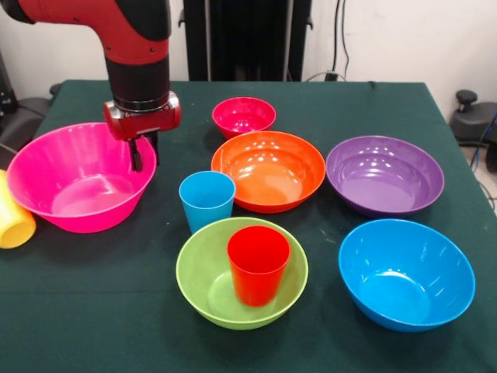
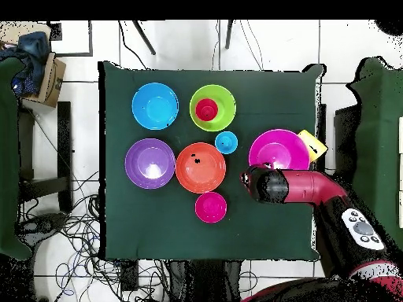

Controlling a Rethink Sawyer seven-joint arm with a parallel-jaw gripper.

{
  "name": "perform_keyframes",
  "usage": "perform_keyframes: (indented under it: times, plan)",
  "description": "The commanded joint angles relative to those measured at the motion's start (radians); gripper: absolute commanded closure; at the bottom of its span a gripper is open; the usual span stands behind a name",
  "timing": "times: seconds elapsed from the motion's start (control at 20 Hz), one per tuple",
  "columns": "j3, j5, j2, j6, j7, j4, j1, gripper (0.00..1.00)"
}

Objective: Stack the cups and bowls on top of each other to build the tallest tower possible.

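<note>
So the end effector (image 1: 137,158) is hanging right at the far rim of the hot pink bowl (image 1: 74,180), one finger dipping just inside it. Two dark fingers can be made out, one on each side of the rim, so it's slightly open, and nothing is seen being carried.

No real tower has been built yet. The closest thing is the red cup (image 1: 258,263) standing upright inside the lime green bowl (image 1: 203,284) at the front of the counter (image 1: 93,326).

If the pink bowl is what's being gone for, the rim should probably be pinched cleanly with one finger inside and one outside, and it should be lifted level, since glossy plastic looks like it'd slip. The widest bowls are probably best kept lowest, with cups saved for the top.

Counts: six bowls — hot pink, lime green, orange bowl (image 1: 268,169), purple bowl (image 1: 384,173), blue bowl (image 1: 406,273), and the small pink-red bowl (image 1: 243,116). Three cups can be seen: red, the light blue cup (image 1: 206,200) sitting just beside the orange and green bowls, and one yellow cup (image 1: 12,215) lying on its side at the edge, touching the pink bowl.
</note>
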Motion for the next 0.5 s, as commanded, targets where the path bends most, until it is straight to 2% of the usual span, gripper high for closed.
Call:
perform_keyframes:
  times: [0.05, 0.35, 0.5]
  plan:
    - [0.024, -0.036, 0.058, -0.019, 0.030, -0.051, 0.013, 1.00]
    - [0.024, -0.042, 0.056, -0.027, 0.029, -0.050, 0.012, 1.00]
    - [0.036, -0.028, 0.020, -0.017, 0.025, -0.026, 0.002, 1.00]
